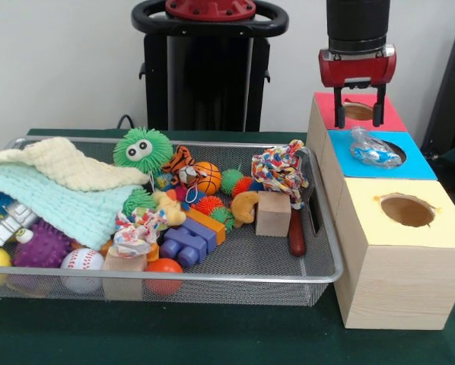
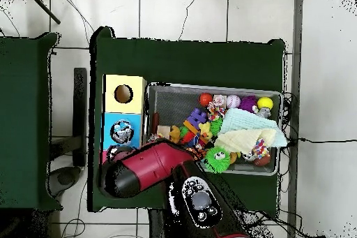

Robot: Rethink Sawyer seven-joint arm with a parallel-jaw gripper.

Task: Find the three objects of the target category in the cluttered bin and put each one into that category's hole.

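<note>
My gripper (image 1: 358, 114) hangs open and empty just above the round hole of the red-topped box (image 1: 391, 115), at the far end of the row of boxes. A crumpled clear and blue plastic item (image 1: 372, 150) lies across the hole of the blue-topped box (image 1: 416, 163); the overhead view shows this plastic item (image 2: 122, 132) filling that hole. The hole of the yellow-topped box (image 1: 440, 226) is open and dark. In the overhead view the red arm (image 2: 143, 168) hides the gripper and most of the red box.
The wire bin (image 1: 322, 262) beside the boxes holds several toys: a green fuzzy toy (image 1: 141, 149), basketball (image 1: 207, 177), rope toy (image 1: 279, 171), wooden block (image 1: 273, 214), blue bricks (image 1: 183, 245), baseball (image 1: 83, 262), purple spiky ball (image 1: 41, 247) and knitted cloths (image 1: 56, 190).
</note>
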